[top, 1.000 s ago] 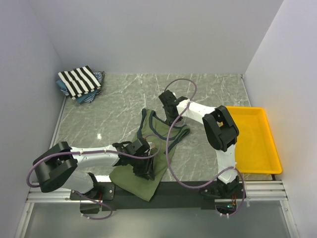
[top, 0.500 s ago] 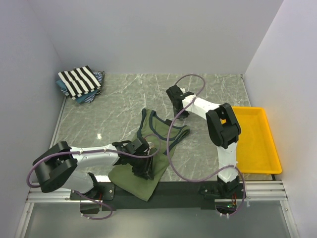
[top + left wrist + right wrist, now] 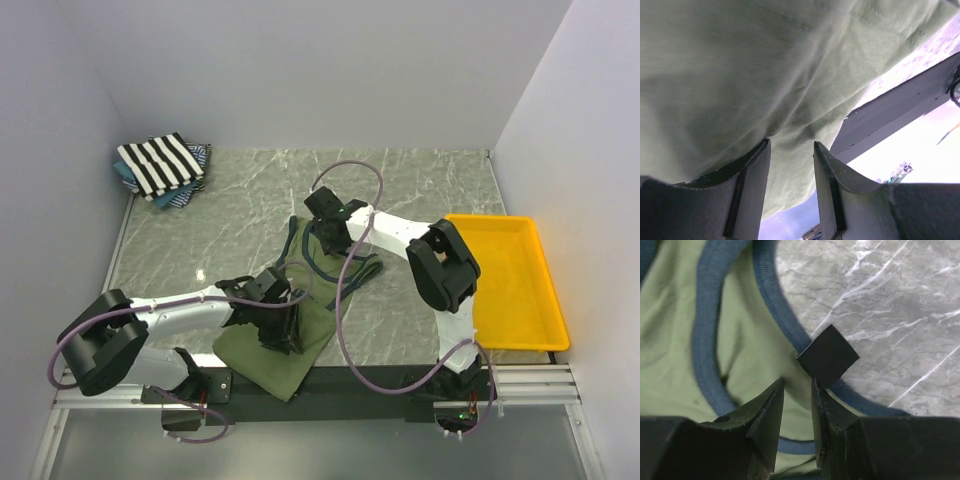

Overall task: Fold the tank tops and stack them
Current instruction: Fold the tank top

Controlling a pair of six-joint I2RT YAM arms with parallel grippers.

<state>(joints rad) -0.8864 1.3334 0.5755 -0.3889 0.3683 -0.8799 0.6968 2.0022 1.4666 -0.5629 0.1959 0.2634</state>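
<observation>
An olive green tank top [image 3: 290, 368] with navy trim lies crumpled near the front of the table, its lower end over the black rail. My left gripper [image 3: 280, 328] rests on its lower half. In the left wrist view my left gripper [image 3: 790, 142] is open, tips against the green cloth [image 3: 740, 75], nothing clamped. My right gripper [image 3: 328, 228] hovers over the straps. In the right wrist view my right gripper [image 3: 797, 382] is open by a narrow gap above green cloth [image 3: 745, 340] and navy trim [image 3: 775, 305]. A striped tank top [image 3: 160, 160] tops blue patterned ones [image 3: 178, 199] at the back left.
A yellow tray [image 3: 510, 280] stands at the right edge of the table. A small black square [image 3: 827, 355] lies by the navy trim. The black front rail [image 3: 380, 380] runs along the near edge. Grey walls close in the left, back and right sides.
My right gripper swung out to the right, off the straps, then came back left over them. My left gripper slid slightly up and left, and the lower cloth shifted with it.
</observation>
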